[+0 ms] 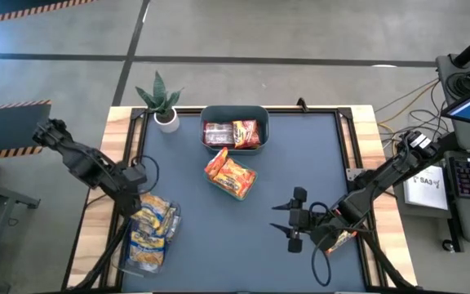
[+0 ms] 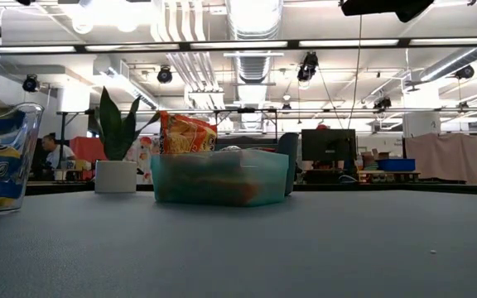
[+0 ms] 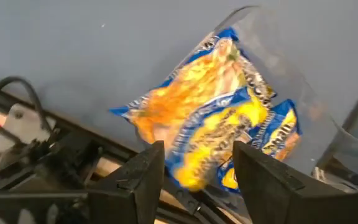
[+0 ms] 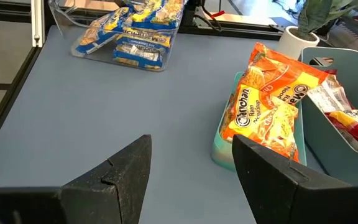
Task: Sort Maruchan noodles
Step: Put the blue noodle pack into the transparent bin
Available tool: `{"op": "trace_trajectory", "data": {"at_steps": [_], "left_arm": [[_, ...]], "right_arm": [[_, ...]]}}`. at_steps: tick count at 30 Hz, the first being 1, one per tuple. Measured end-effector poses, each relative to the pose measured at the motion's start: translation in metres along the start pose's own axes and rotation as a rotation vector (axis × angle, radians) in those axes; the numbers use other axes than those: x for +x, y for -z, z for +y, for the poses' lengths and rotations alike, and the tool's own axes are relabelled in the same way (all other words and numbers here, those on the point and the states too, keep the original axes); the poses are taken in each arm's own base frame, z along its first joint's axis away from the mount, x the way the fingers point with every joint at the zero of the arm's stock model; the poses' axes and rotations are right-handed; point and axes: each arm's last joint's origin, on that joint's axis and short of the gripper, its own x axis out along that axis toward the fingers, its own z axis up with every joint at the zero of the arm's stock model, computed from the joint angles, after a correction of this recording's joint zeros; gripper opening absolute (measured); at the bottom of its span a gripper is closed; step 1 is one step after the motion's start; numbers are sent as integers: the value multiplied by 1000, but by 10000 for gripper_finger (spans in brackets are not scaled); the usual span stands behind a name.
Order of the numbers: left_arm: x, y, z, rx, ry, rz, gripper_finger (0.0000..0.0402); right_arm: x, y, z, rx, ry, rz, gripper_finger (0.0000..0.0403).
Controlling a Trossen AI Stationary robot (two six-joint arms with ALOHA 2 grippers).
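Under orange packets (image 1: 231, 174), green tray mostly hidden (image 4: 224, 149)

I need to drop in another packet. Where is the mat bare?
Bare: between the right gripper and the clear bin of yellow packets, below the orange packets. Also right of the grey-teal tub. Crowded: the left edge, where the left gripper hovers.

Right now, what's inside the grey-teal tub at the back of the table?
The grey-teal tub holds dark red-and-white packets and an orange-red packet. Whatever lies beneath them is covered.
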Motion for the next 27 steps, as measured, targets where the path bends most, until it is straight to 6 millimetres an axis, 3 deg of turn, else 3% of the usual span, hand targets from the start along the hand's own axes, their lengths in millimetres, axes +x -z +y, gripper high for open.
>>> {"op": "trace_trajectory", "data": {"at_steps": [11, 21, 27], "left_arm": [[21, -4, -11, -6, -197, 87, 97], [64, -6, -26, -33, -403, 221, 25], [75, -7, -30, -39, -462, 241, 1]], "right_arm": [[0, 0, 0, -2, 0, 0, 215], [0, 0, 0, -1, 0, 1, 215], [0, 0, 0, -1, -1, 1, 215]]}}
